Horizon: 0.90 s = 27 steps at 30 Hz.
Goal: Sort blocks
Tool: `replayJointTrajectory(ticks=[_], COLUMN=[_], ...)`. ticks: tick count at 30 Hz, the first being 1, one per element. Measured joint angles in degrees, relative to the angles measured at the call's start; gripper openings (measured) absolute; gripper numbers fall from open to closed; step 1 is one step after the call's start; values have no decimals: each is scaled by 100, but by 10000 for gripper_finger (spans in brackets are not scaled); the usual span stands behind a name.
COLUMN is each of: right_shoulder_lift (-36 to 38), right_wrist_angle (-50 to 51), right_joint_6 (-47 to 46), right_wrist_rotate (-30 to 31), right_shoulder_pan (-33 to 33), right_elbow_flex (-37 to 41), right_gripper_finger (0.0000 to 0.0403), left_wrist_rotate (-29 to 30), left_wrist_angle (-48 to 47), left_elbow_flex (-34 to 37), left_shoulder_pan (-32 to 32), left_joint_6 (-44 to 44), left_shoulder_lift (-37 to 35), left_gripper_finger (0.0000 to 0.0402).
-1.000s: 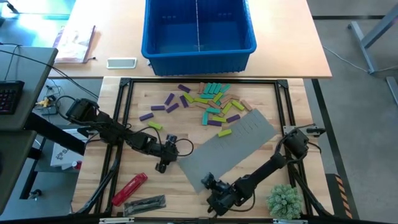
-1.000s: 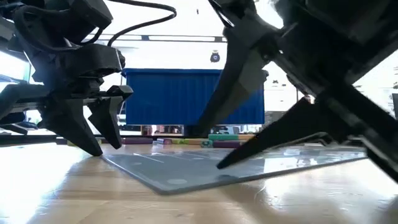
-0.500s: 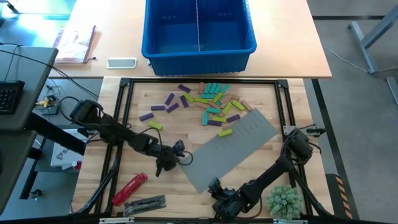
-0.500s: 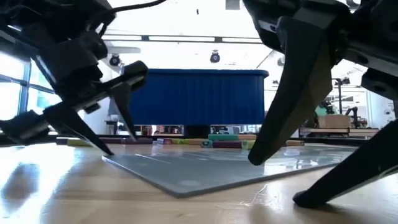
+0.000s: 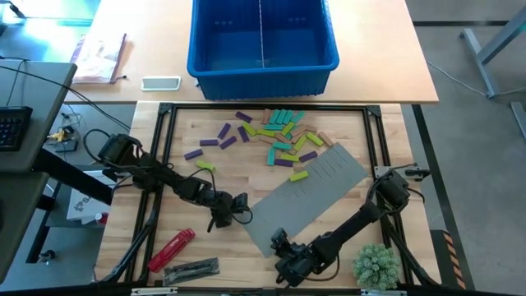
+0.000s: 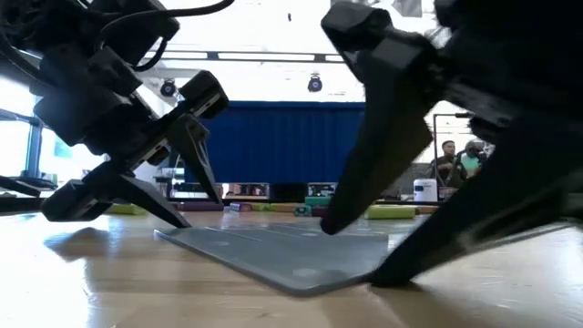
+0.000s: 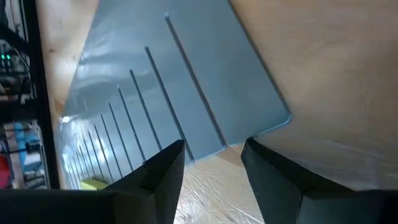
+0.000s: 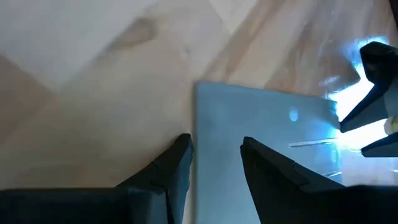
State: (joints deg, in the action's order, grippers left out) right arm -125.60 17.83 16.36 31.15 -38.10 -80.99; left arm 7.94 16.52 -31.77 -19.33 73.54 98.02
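Grey and flat, the mat (image 5: pixel 306 196) lies slantwise on the wooden table (image 5: pixel 173 156), its near corner pointing toward the front edge. The left gripper (image 5: pixel 239 205) is low at the mat's left corner, its fingers (image 7: pixel 158 177) spread with a gap between them, and the corner of the mat shows just beyond that gap in the left wrist view; nothing is pinched. The right gripper (image 5: pixel 278 245) sits at the mat's near corner, its fingers (image 8: pixel 177 168) likewise parted, with the mat's edge running between them in the right wrist view; I cannot tell whether they touch it. In the low view the mat (image 6: pixel 291 251) rests on the table between the two grippers. The blocks (image 5: pixel 275 136), purple, yellow-green, teal and tan, lie scattered in a loose heap on the far half of the table, beyond the mat's far edge, with one yellow-green block (image 5: pixel 297 174) on or just beside the mat. A blue bin (image 5: pixel 263 37) stands beyond the table, far side. Near the front left lie a red tool (image 5: pixel 171 249) and a dark object (image 5: pixel 191 269); a green tuft (image 5: pixel 376 265) sits at the front right.
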Motion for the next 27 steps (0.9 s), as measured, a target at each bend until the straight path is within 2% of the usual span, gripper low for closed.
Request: replayJointTrajectory(ticks=[6, 10, 13, 17, 23, 27], right_shoulder_lift=[-3, -8, -15, -15, -15, -15], right_wrist_angle=[-174, -205, -212, -204, -201, -216], right_joint_6=[348, 363, 160, 17, 46, 51], right_wrist_rotate=[-45, -49, -40, -86, -113, -98], right_shoulder_pan=[136, 144, 133, 133, 133, 139], right_elbow_flex=[2, 4, 7, 7, 7, 7], right_gripper_finger=[133, 133, 133, 133, 133, 133], left_wrist_rotate=[-66, 680, 755, 566, 912, 598], left_wrist_angle=[1, -10, -111, -240, -459, -687], left_elbow_flex=[0, 0, -6, -13, -26, -22], left_shoulder_pan=[56, -84, -154, -217, -267, -310], left_joint_6=[846, 1212, 1497, 1546, 1549, 1224], left_shoulder_lift=[1, 19, 19, 13, -24, -159], left_gripper_finger=[158, 156, 144, 123, 100, 94])
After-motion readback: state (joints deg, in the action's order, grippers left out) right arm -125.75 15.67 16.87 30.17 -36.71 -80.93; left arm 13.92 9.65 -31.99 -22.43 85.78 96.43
